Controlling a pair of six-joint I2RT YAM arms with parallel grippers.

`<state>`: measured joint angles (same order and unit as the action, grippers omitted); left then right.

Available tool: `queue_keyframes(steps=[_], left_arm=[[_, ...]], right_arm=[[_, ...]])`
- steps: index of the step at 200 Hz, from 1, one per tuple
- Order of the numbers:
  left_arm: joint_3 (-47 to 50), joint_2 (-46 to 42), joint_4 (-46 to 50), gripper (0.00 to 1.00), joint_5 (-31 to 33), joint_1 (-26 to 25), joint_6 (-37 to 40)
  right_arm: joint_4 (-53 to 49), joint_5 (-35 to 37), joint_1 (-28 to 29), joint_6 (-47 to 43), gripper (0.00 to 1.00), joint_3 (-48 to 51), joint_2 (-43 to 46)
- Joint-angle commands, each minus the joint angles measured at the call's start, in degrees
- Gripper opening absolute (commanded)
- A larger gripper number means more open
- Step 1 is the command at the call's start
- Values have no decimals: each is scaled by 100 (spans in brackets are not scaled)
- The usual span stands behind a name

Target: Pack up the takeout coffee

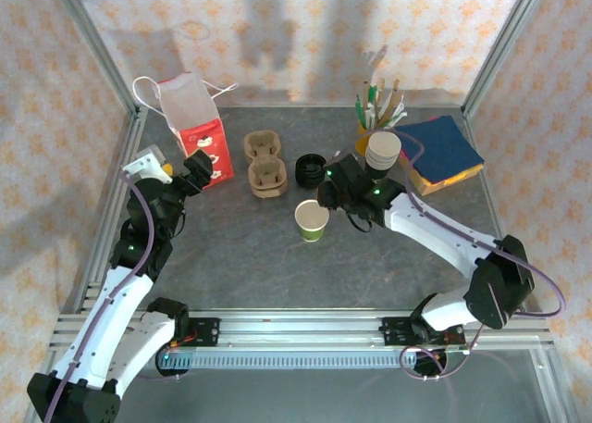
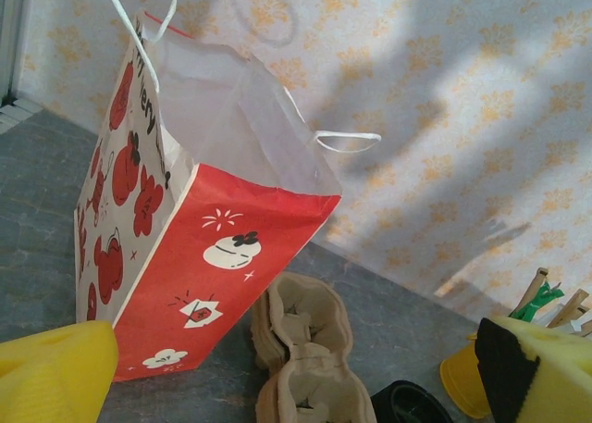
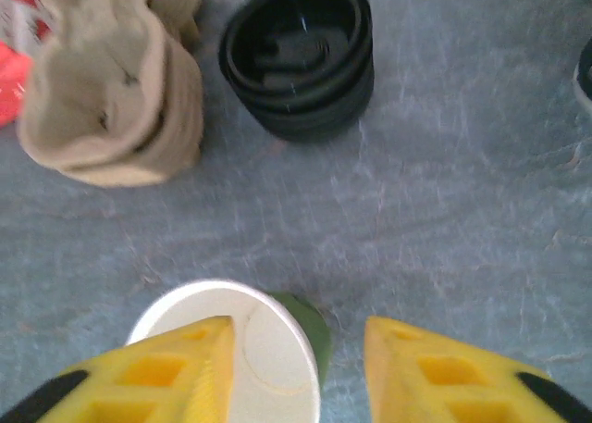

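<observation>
Takeout coffee (image 1: pixel 312 219) — green paper cup, cream rim, no lid on — stood at the centre of the desk (image 1: pixel 231 256), with the ribbed black lid stack (image 1: pixel 310 170) at its 12 o'clock. Right end effector (image 3: pixel 296 335) was part-open and empty, one finger over the rim; a descent would likely tip the light cup. Left end effector (image 2: pixel 296 349) gaped wide, empty.

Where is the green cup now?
In the top view the green cup stands lidless mid-table, directly below the stack of black lids, with the right pincer at its upper right.
</observation>
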<state>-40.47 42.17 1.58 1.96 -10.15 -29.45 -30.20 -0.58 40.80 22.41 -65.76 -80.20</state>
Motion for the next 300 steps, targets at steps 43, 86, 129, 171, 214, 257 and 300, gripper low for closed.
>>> queue_keyframes(steps=[43, 86, 129, 171, 214, 257, 300], left_arm=[[-238, -224, -190, 99, -592, -64, 300], [-26, -460, -785, 99, -1366, -59, 170], [61, -447, -793, 99, -1584, -60, 173], [-13, -532, -661, 99, -1510, -61, 221], [115, -661, -651, 99, -1457, -59, 182], [114, -633, -615, 99, -1312, -59, 151], [96, -631, -592, 99, -1298, -63, 146]], right_arm=[[277, 653, -247, 557, 55, -769, -96], [237, -128, -805, 936, 53, -1358, -1052], [-281, -227, -1000, 898, 54, -2080, -1957], [-336, -550, -1135, 885, 53, -2465, -2650], [-420, -704, -1169, 841, 48, -2723, -3129], [-369, -811, -1223, 859, 46, -2705, -3355], [-320, -862, -1240, 877, 42, -2730, -3448]])
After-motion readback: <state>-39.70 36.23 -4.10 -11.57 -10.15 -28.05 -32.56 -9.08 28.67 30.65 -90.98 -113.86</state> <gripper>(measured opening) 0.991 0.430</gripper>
